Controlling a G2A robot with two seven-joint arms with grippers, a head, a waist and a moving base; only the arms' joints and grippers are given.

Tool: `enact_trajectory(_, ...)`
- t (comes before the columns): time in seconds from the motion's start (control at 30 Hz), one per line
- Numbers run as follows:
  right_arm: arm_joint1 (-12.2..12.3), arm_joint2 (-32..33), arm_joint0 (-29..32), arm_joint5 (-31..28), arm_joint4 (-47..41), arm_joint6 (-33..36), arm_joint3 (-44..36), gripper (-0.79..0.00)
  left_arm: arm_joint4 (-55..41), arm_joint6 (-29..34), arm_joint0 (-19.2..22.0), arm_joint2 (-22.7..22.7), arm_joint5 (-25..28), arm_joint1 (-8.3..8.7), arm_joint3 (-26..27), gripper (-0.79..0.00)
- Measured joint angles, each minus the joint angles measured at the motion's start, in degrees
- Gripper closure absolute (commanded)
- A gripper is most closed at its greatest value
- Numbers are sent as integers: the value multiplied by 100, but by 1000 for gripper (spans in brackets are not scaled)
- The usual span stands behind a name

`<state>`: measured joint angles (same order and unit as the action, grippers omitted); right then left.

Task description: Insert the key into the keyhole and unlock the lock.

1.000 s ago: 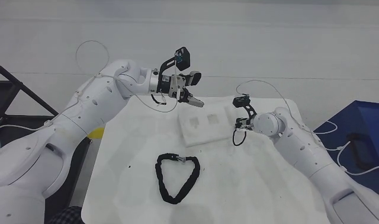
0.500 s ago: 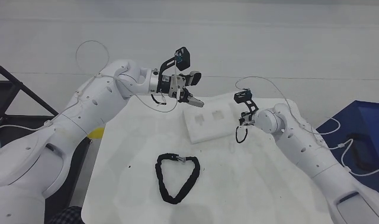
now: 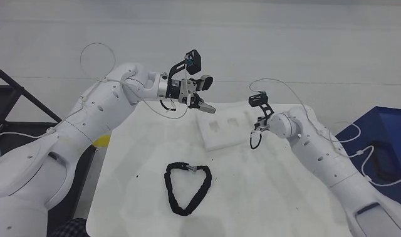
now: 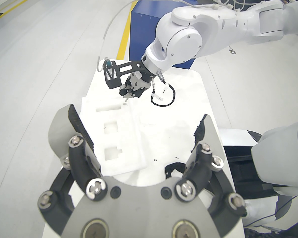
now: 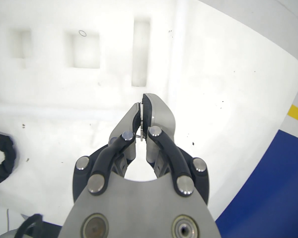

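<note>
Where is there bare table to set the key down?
Widest bare table lies between the chain lock and the right edge, in front of the foam tray. A narrower strip runs left of the lock. Crowded: the far side, where the open left gripper hangs near the tray and the right gripper, shut on the key, sits by its right edge.

The top camera looks down on the whole counter (image 3: 263, 193); wrist cameras sit just behind left pincer (image 4: 138, 112) and right pincer (image 5: 142, 100), facing the shared foam (image 3: 219, 130).
</note>
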<state>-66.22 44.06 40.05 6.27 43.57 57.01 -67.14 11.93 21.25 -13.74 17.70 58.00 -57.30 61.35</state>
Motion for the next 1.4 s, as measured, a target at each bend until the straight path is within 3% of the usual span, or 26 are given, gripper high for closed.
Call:
enact_trajectory(0.3,379,1454,747,92,-1084,802,-1359,0,0,0,0,0,0,0,0,-785)
enact_trajectory(0.57,696,2786,1837,-34,-1466,1000,-3125,0,0,0,0,0,0,0,0,-785)
enact_trajectory(0.77,762,3593,2435,-207,-2660,784,-3541,0,0,0,0,0,0,0,0,-785)
enact_trajectory(1.0,752,3912,2793,-28,-3587,239,-3526,0,0,0,0,0,0,0,0,-785)
enact_trajectory(1.4,753,3924,2811,18,-3627,194,-3491,0,2,-5,-8,5,-10,0,10,-785)
